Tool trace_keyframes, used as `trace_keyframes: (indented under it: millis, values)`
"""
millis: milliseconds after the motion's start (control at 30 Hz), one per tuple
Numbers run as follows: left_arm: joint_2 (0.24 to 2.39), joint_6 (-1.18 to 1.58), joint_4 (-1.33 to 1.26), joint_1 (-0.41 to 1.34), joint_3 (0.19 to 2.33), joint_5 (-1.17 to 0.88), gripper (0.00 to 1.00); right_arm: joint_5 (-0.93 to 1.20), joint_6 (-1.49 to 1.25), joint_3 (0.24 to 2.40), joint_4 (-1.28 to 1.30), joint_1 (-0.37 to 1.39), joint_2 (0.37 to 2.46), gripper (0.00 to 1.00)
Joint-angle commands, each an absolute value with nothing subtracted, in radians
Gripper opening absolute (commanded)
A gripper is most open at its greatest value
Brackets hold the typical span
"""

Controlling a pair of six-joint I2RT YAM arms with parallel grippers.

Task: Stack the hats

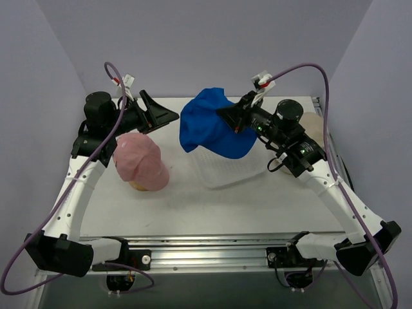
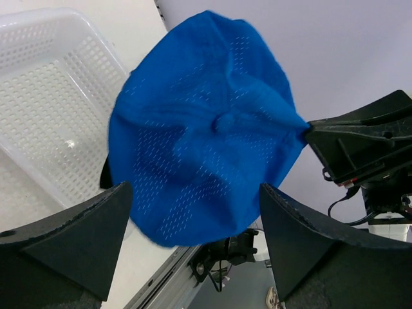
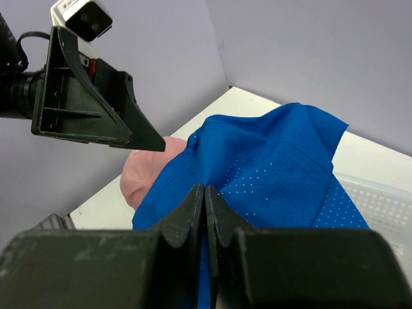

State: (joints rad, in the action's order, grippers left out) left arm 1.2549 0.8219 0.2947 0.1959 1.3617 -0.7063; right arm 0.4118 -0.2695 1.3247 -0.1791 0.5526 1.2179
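Note:
A bright blue cap (image 1: 207, 129) hangs in the air over the clear basket (image 1: 225, 172), pinched at its fabric by my right gripper (image 1: 234, 120), which is shut on it (image 3: 205, 188). In the left wrist view the blue cap (image 2: 206, 122) fills the middle. My left gripper (image 2: 194, 187) is open, its fingers apart on either side of the cap and short of it. In the top view the left gripper (image 1: 161, 116) sits just left of the cap. A pink cap (image 1: 140, 161) rests on the table at the left. A beige hat (image 1: 315, 123) shows behind the right arm.
The white lattice basket (image 2: 45, 96) lies below the blue cap at the table's middle. A tan edge (image 1: 138, 187) peeks from under the pink cap. Purple walls close in the back and sides. The metal rail (image 1: 212, 248) runs along the near edge.

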Motion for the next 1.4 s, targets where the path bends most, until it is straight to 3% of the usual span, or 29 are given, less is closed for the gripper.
trace_keyframes:
  millis: [0, 267, 433, 533, 600, 667, 800, 1033, 1167, 1367]
  values:
    - [1.272, 0.796, 0.288, 0.221, 1.433, -0.657, 0.88, 0.359, -0.265, 1.353, -0.268, 0.595, 1.23, 0.0]
    - [1.279, 0.749, 0.365, 0.238, 1.427, -0.575, 0.77, 0.328, -0.262, 1.319, -0.294, 0.626, 1.224, 0.0]
    - [1.292, 0.745, 0.354, 0.239, 1.431, -0.571, 0.44, 0.328, -0.268, 1.295, -0.314, 0.632, 1.221, 0.0]
    - [1.298, 0.761, 0.318, 0.247, 1.42, -0.58, 0.35, 0.328, -0.27, 1.276, -0.327, 0.635, 1.215, 0.0]
    - [1.308, 0.759, 0.334, 0.253, 1.427, -0.574, 0.38, 0.327, -0.268, 1.272, -0.328, 0.635, 1.213, 0.0]
    - [1.315, 0.752, 0.356, 0.256, 1.433, -0.545, 0.51, 0.322, -0.265, 1.272, -0.324, 0.634, 1.213, 0.0]
    - [1.313, 0.755, 0.376, 0.262, 1.425, -0.52, 0.61, 0.316, -0.262, 1.27, -0.324, 0.635, 1.207, 0.0]
    - [1.313, 0.729, 0.424, 0.273, 1.419, -0.454, 0.61, 0.316, -0.265, 1.252, -0.334, 0.64, 1.203, 0.0]
    - [1.316, 0.81, 0.279, 0.275, 1.362, -0.525, 0.48, 0.316, -0.279, 1.221, -0.365, 0.646, 1.2, 0.0]
    - [1.353, 0.802, 0.291, 0.29, 1.359, -0.502, 0.47, 0.305, -0.282, 1.201, -0.374, 0.652, 1.193, 0.0]
